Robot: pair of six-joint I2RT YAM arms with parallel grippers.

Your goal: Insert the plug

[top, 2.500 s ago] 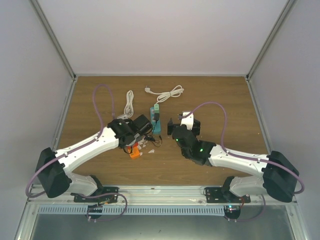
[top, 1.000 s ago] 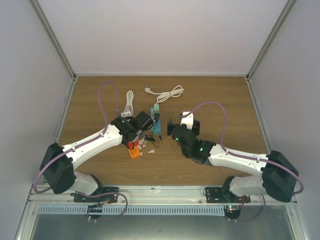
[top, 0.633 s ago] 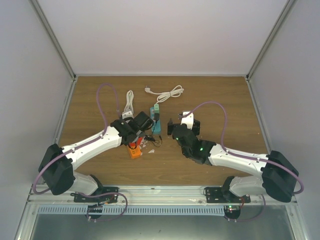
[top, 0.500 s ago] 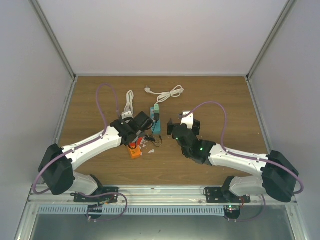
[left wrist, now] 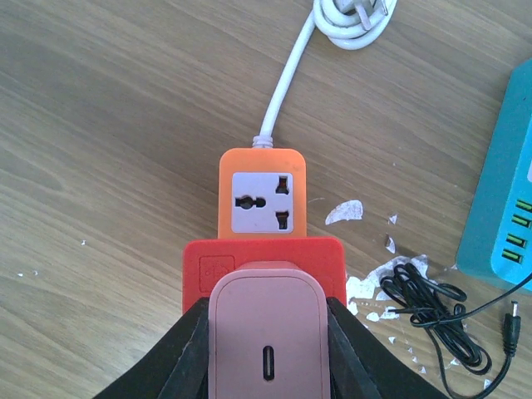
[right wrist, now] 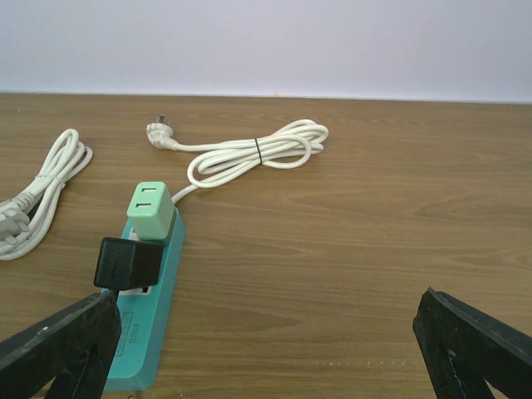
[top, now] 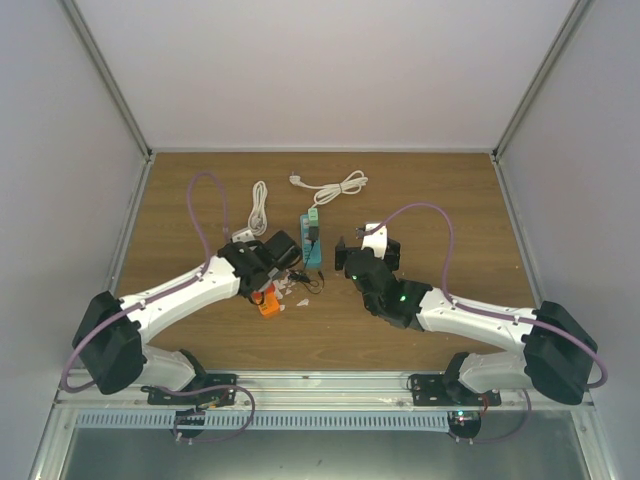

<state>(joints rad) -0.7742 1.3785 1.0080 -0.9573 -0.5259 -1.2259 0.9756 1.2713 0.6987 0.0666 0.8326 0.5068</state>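
Observation:
The plug [right wrist: 126, 263], a small black boxy adapter, sits on the teal power strip [right wrist: 145, 341] just below a pale green adapter [right wrist: 150, 209]. Its thin black wire [left wrist: 432, 299] lies coiled on the wood. From above the plug [top: 312, 237] is on the strip's middle. My left gripper [left wrist: 266, 307] is shut on a pink charger [left wrist: 264, 341] that is at a red adapter on the orange power strip [left wrist: 262, 179]. My right gripper [right wrist: 264, 316] is wide open and empty, just right of the teal strip.
A coiled white cord with a white plug [right wrist: 249, 154] lies beyond the teal strip. Another white cord bundle [right wrist: 37, 195] lies at the left and leads to the orange strip. White flecks [left wrist: 345, 212] are scattered on the wood. The enclosure walls [top: 120, 120] surround the table.
My left wrist has shifted slightly left and nearer over the orange strip, and the left arm has resettled. The right arm and the black plug have not moved.

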